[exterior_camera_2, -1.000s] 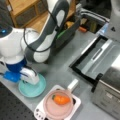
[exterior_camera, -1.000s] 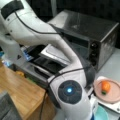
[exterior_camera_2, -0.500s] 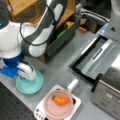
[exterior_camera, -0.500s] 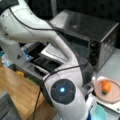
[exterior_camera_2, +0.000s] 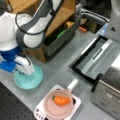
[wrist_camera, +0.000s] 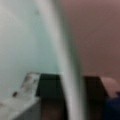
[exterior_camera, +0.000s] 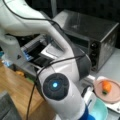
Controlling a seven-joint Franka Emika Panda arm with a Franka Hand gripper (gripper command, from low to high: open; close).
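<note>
In the wrist view, the rim of a teal bowl [wrist_camera: 67, 62] is seen running up the middle of the frame, with one dark finger [wrist_camera: 48, 85] on its inner side and another on its outer side — the gripper [wrist_camera: 71, 86] is closed on that rim. The rest of the bowl is cut off at the left edge, and whether anything lies in it cannot be made out.

In a front view the gripper [exterior_camera_2: 25, 71] is at the lower left, its fingertips hidden behind the white wrist where it meets the teal bowl [exterior_camera_2: 28, 78] held above the grey table [exterior_camera_2: 60, 67]. In a front view the bowl [exterior_camera: 98, 112] is mostly covered by the arm at the bottom right.

Just right of the bowl, a pink pan [exterior_camera_2: 58, 105] is seen on a white hob — an orange carrot [exterior_camera_2: 61, 100] lies in it. Farther back, at the right, a toaster oven [exterior_camera_2: 110, 85] stands with its door [exterior_camera_2: 96, 58] folded down; its interior is not visible. At the upper middle, a dark bin [exterior_camera_2: 62, 37] holding blurred orange and green items is set against a wooden shelf.
</note>
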